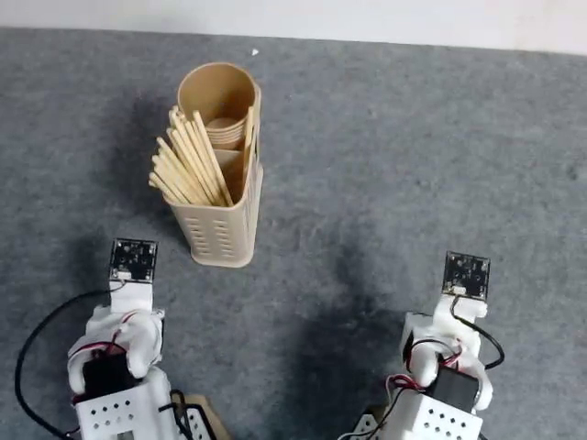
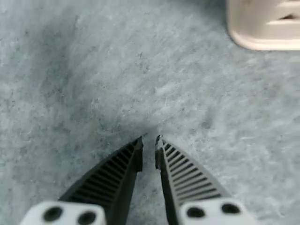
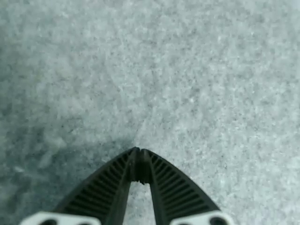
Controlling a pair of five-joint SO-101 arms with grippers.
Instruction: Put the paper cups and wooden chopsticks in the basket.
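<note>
Already the paper cups [image 1: 226, 126] and chopsticks [image 1: 188, 170] sit in the basket [image 1: 220, 234], upright on the worktop [image 1: 413, 165]. Left gripper [image 2: 149, 143]: narrow slit, empty. Right gripper [image 3: 139, 152]: tips pinched together, empty. We judge the risk to be tipping: the basket is tall, the chopsticks fan over one side, and a stray left-arm sweep could topple it.

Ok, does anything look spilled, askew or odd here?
Nothing stands out. The basket stands upright, with the paper cups nested inside it. The wooden chopsticks fan out and lean over its rim, but all are held in it.
</note>
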